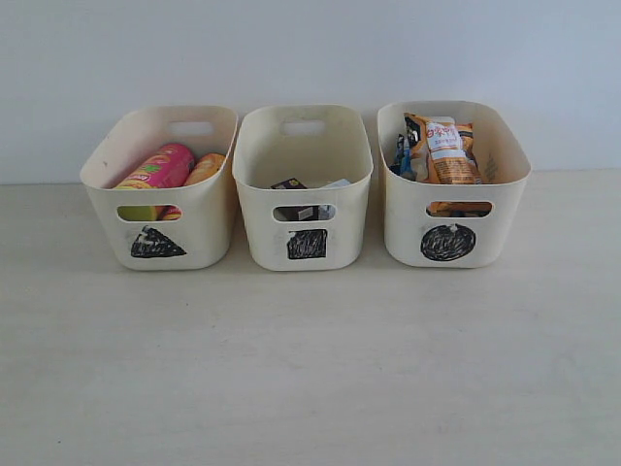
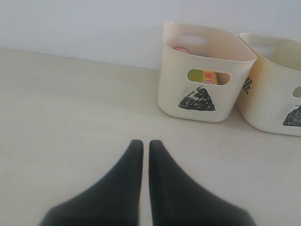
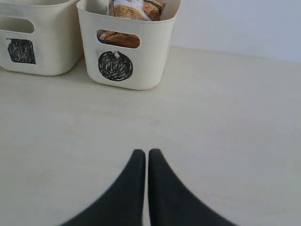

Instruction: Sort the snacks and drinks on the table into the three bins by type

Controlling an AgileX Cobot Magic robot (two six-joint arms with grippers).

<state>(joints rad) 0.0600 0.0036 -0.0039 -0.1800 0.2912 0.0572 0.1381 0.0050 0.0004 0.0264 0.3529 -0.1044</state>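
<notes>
Our left hand [image 2: 146,143] is narrow. Its 2 dark fingers stand almost together, with only a thin slit between them, and they grip nothing. Under it lies the pale tabletop [image 2: 70,117]. Ahead of its fingertips, well apart from them, stands the triangle bin [image 2: 169,84], and just beside that one is the square bin [image 2: 268,94]. Our right hand [image 3: 146,153] is narrow in the same way and is also empty. Ahead of it, again well apart, stands the circle bin [image 3: 150,52], with the square bin next to it.

In the exterior view we see the 3 cream bins in 1 row, close side by side. In the triangle bin a pink chip tube [image 1: 160,167] and a yellow-orange chip tube [image 1: 206,167] lie tilted next to each other. Low in the square bin sit a dark carton [image 1: 288,183] and a white carton [image 1: 337,183]. In the circle bin an orange-brown snack bag [image 1: 448,150] stands upright, and a blue snack bag [image 1: 400,155] is just beside it.
</notes>
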